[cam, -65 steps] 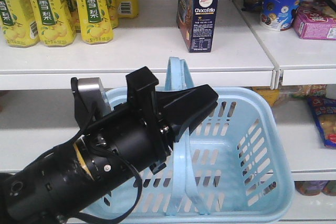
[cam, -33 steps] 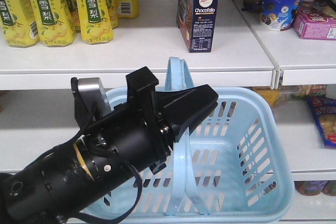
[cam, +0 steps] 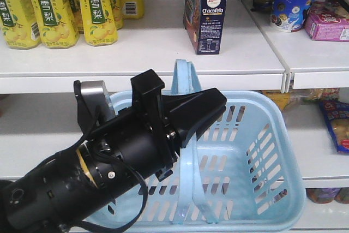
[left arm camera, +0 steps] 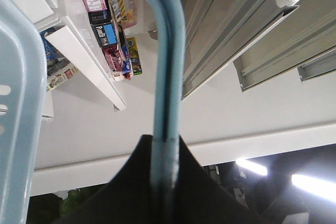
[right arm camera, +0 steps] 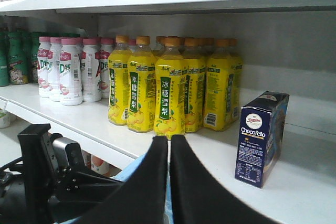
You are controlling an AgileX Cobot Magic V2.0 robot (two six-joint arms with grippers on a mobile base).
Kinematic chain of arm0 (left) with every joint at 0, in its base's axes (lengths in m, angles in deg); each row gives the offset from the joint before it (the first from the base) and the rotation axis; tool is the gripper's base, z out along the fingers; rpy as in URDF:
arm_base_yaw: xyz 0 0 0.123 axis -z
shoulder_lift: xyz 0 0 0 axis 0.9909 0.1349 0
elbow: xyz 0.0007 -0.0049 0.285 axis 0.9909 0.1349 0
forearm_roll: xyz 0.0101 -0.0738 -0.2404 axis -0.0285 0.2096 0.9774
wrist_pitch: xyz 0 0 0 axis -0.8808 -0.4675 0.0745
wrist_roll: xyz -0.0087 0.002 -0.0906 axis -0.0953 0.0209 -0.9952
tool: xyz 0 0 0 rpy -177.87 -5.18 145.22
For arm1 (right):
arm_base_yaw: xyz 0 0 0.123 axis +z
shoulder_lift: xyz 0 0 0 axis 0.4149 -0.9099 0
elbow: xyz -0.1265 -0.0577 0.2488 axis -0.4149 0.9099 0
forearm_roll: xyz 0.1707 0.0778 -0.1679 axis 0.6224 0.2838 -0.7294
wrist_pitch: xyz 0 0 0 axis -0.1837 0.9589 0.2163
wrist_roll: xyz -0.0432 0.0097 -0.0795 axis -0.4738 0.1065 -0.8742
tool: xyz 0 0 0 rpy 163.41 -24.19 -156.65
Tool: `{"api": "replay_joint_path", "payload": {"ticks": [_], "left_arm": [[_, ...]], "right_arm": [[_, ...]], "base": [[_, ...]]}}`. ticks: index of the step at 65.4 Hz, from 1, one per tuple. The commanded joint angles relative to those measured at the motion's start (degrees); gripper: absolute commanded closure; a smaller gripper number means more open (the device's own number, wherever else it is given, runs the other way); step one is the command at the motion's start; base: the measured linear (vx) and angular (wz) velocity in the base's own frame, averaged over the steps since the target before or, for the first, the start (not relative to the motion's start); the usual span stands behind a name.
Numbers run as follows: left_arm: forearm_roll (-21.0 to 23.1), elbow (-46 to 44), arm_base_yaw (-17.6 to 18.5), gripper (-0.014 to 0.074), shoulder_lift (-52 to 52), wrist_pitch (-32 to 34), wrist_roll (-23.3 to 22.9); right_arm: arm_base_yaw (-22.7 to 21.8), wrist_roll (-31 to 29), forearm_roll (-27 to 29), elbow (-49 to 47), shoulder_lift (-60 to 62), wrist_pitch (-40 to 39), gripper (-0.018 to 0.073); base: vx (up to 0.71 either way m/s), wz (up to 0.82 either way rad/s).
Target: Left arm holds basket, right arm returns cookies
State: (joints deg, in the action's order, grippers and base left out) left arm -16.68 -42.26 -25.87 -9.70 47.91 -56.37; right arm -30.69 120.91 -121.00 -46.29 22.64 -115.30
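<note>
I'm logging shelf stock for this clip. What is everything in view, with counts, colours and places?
Cookies: one, navy box, upright on the shelf above the basket.
Yellow bottles: a cluster, exact count hidden, shelf left of the cookies.
White bottles: several, pink caps, further left.
Round tub: one, blue-white, next shelf bay on the right.
Pink box: one, beside the tub.
Basket: one, light blue, nothing seen inside.
Left pincer: black, shut on the basket handle.
Right pincer: black, shut, holding nothing, apart from the cookies.
</note>
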Motion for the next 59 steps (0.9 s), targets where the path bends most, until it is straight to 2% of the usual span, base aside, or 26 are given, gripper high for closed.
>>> {"api": "replay_joint_path", "payload": {"ticks": [1, 10, 14, 20, 25, 32, 41, 47, 53, 59], "left_arm": [[-0.1, -2.0, 0.0, 0.0603, -2.1, 6.1, 0.2], [-0.1, -2.0, 0.0, 0.0603, -2.1, 5.5, 0.2], [0.3, -2.0, 0.0, 0.0603, -2.9, 4.4, 1.8], [2.3, -2.0, -0.6, 0.0603, -5.4, 1.5, 9.0], [2.3, -2.0, -2.4, 0.0603, -8.5, -2.5, 17.1], [2.3, -2.0, -5.2, 0.0603, -13.7, -9.8, 21.6], [2.3, -2.0, -10.3, 0.0603, -20.9, -22.5, 21.7], [2.3, -1.7, -15.3, 0.0603, -26.6, -32.1, 22.4], [3.5, 1.8, -20.9, 0.0603, -33.2, -33.6, 25.6], [6.2, 8.1, -27.3, 0.0603, -41.6, -32.8, 26.1]], "right_arm": [[-0.5, -0.3, -0.1, -1.3, -0.6, 2.8, 0.0559], [-0.5, -0.3, -0.1, -1.3, -0.6, 2.8, 0.0559], [-0.5, -0.3, -0.1, -1.3, -0.6, 2.8, 0.0559], [-0.5, -0.3, -0.1, -1.3, -0.6, 2.8, 0.0559], [-0.5, -0.3, -0.1, -1.3, -0.6, 2.8, 0.0559], [-0.5, -0.3, -0.1, -1.3, -0.6, 2.8, 0.0559], [-0.5, -0.3, -0.1, -1.3, -0.6, 2.8, 0.0559], [-0.5, -0.3, -0.1, -1.3, -0.6, 2.8, 0.0559], [-0.5, -0.3, -0.1, -1.3, -0.6, 2.8, 0.0559], [-0.5, -0.3, -0.1, -1.3, -0.6, 2.8, 0.0559]], "base": [[0.00, 0.00], [0.00, 0.00], [0.00, 0.00], [0.00, 0.00], [0.00, 0.00], [0.00, 0.00], [0.00, 0.00], [0.00, 0.00], [0.00, 0.00], [0.00, 0.00]]}}
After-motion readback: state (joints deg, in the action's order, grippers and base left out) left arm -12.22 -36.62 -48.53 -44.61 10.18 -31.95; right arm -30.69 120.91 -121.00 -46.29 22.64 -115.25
